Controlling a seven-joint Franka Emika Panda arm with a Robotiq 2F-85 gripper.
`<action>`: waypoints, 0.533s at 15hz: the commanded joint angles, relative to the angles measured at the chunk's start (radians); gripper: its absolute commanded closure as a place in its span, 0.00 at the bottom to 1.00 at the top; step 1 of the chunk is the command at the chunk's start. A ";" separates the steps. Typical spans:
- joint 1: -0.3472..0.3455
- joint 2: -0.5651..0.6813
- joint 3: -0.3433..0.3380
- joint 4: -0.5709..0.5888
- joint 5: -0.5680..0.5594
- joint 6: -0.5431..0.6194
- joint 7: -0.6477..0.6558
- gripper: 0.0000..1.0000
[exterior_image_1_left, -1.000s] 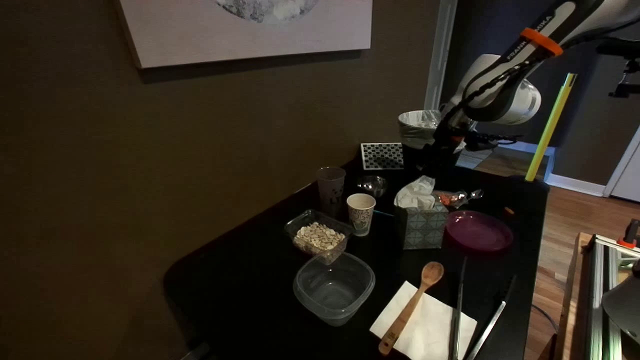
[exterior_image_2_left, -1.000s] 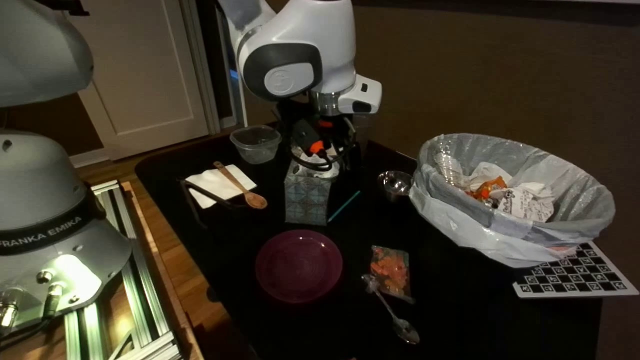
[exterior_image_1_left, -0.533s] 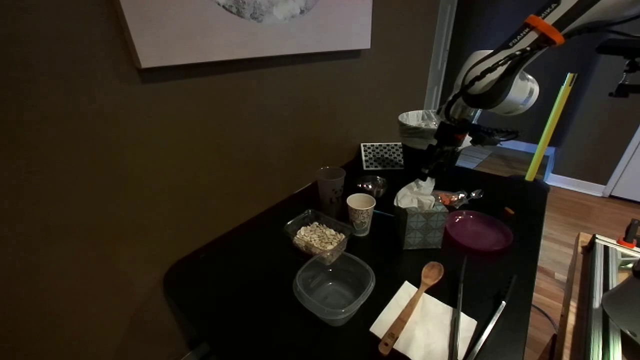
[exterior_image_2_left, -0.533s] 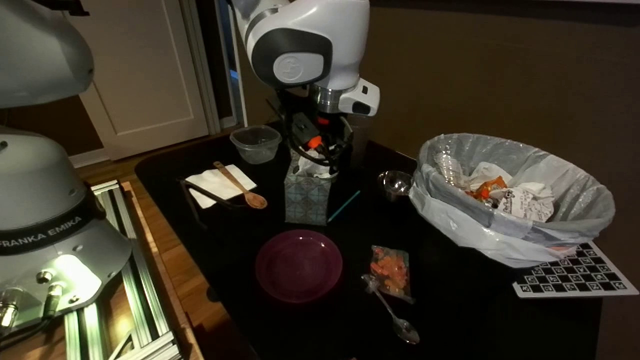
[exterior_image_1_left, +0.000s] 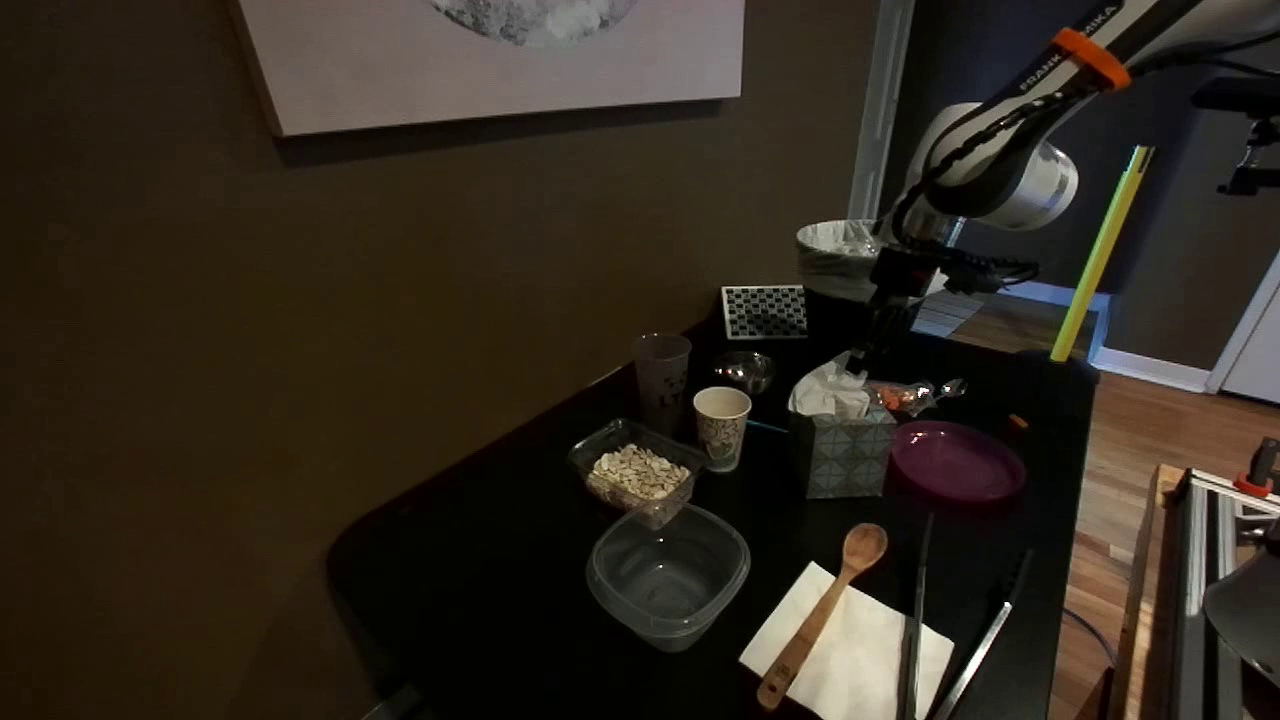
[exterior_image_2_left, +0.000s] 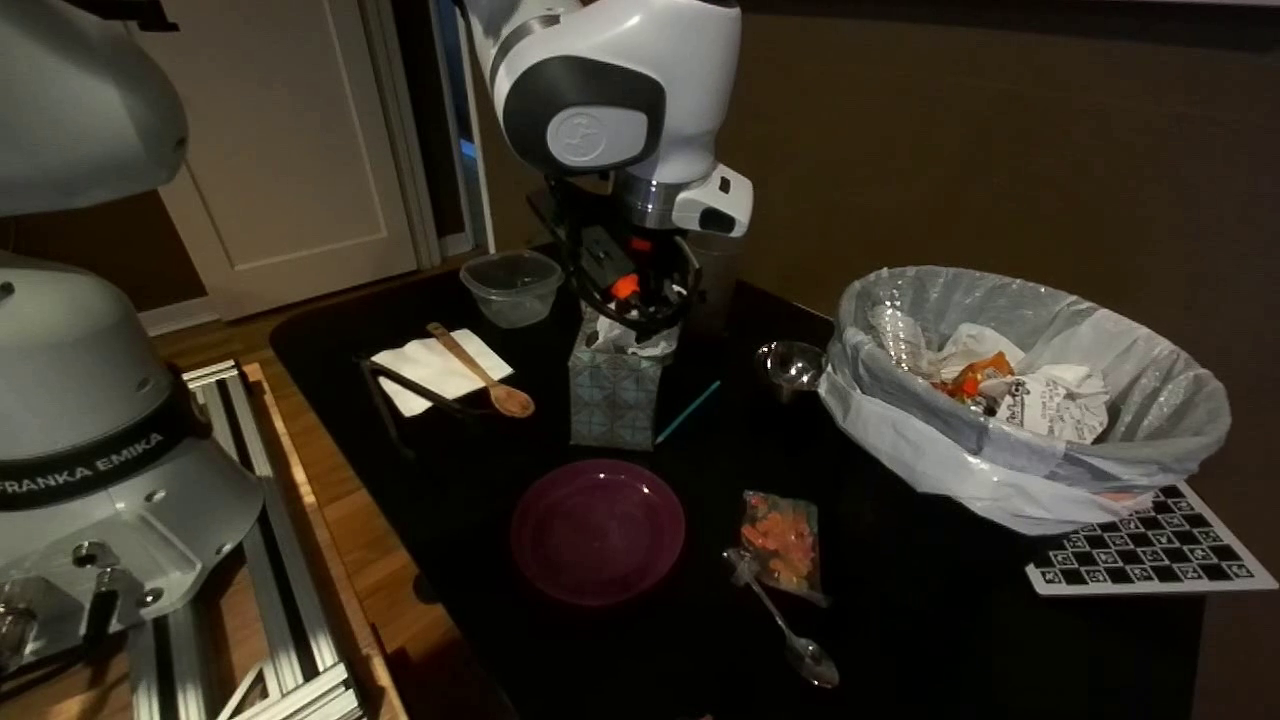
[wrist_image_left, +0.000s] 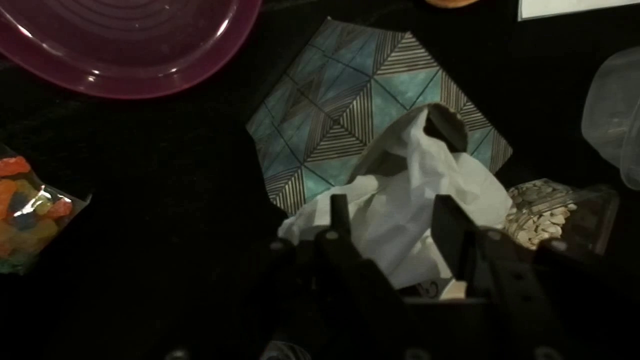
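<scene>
You have white tissue (wrist_image_left: 407, 220) poking from the opening of the patterned tissue box (wrist_image_left: 345, 115), pale flakes (exterior_image_1_left: 637, 472) in a clear tub (exterior_image_1_left: 665, 438), and crumpled paper (exterior_image_2_left: 1062, 405) in the bag-lined bin (exterior_image_2_left: 920, 455). Your tool (wrist_image_left: 391, 204) stands at the tissue, fingers apart, tissue visible between them; you can't tell whether they touch it.

Parted jaws, white tissue (wrist_image_left: 392, 225), patterned box (wrist_image_left: 340, 117)
</scene>
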 joint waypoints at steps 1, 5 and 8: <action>0.004 0.008 -0.004 0.006 -0.003 -0.032 -0.008 0.83; 0.010 0.010 -0.008 0.007 -0.003 -0.035 -0.007 1.00; 0.014 0.016 -0.009 0.007 -0.003 -0.020 -0.010 1.00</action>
